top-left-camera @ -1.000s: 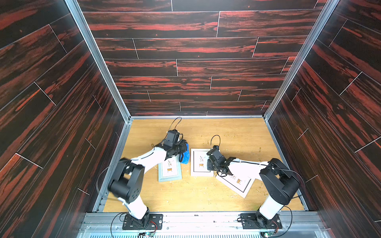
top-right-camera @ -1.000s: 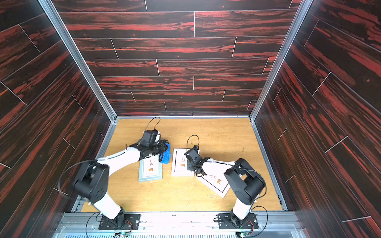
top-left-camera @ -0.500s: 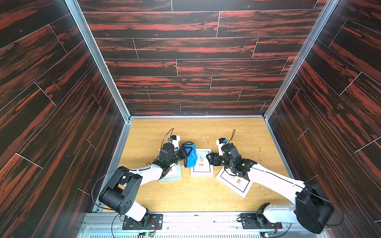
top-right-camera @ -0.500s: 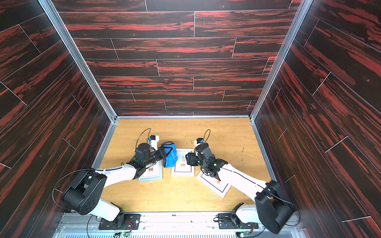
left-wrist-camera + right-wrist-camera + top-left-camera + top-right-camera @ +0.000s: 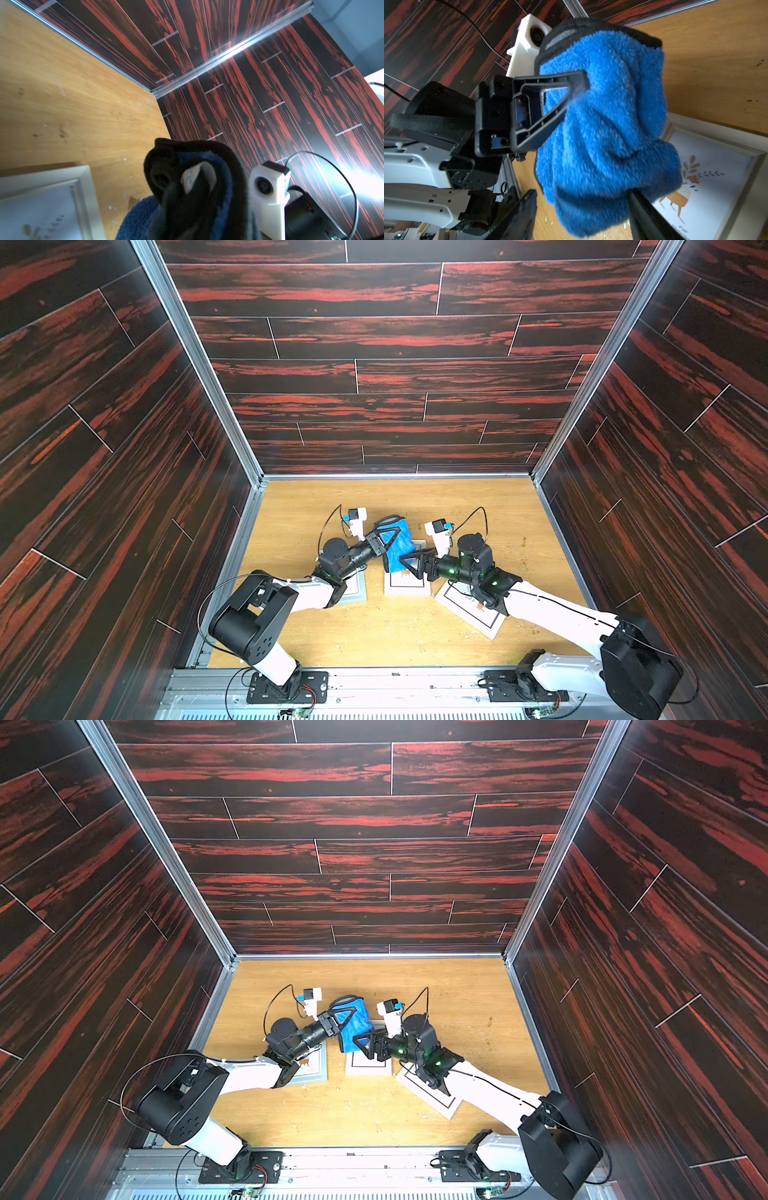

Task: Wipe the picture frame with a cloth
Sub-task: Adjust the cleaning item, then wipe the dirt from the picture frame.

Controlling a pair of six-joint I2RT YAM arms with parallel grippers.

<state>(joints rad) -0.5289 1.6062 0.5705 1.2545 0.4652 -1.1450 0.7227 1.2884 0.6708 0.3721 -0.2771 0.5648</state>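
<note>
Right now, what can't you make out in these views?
Middle frame: cloth and right gripper cover its far part in both top views; print unreadable.
Left frame: mostly under the left arm in both top views.
Right frame: partly under the right arm, top views.
Left gripper: tips blurred and buried in cloth, left wrist view.
Right gripper: fingers cut off by the picture edge, right wrist view; cloth contact unclear.

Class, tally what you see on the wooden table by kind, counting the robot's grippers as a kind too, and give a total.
Picture frames: 3 (left, middle, tilted right)
Blue cloth: 1
Grippers: 2 (left gripper, right gripper)
Total: 6
</note>
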